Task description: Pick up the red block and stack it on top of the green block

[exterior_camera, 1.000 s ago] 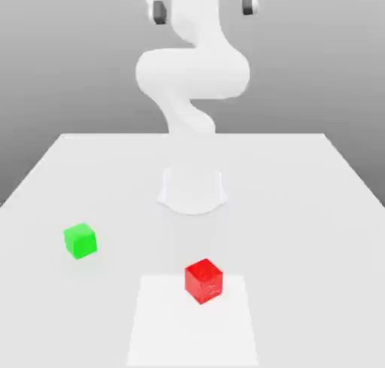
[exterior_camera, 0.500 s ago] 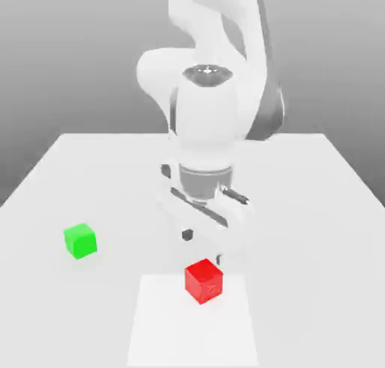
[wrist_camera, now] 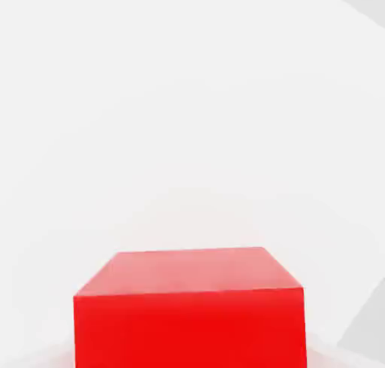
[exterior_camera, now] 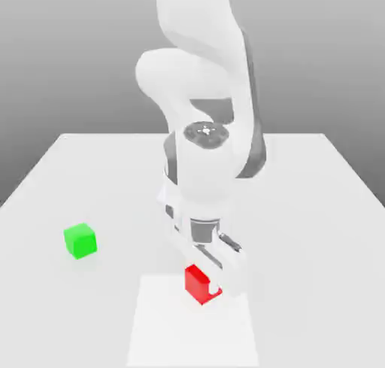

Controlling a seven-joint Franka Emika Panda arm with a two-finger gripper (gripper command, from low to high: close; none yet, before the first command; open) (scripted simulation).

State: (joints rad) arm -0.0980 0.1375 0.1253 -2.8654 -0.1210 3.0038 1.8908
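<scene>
While the arm bends steeply down over the near part of the table, its gripper (exterior_camera: 208, 278) sits low at the red block (exterior_camera: 197, 283), with the fingers drawn in against the cube's sides — closed on it. That block rests on the table (exterior_camera: 316, 208), at the far edge of a paler square patch (exterior_camera: 192, 329) marked on the surface near the front. From the hand view the red block (wrist_camera: 189, 306) shows close up, its top face and one side face plain and bright. Well apart from it — toward the exterior view's left and a little farther back — the green block (exterior_camera: 80, 240) stands alone on the white tabletop, untouched by the arm.
</scene>
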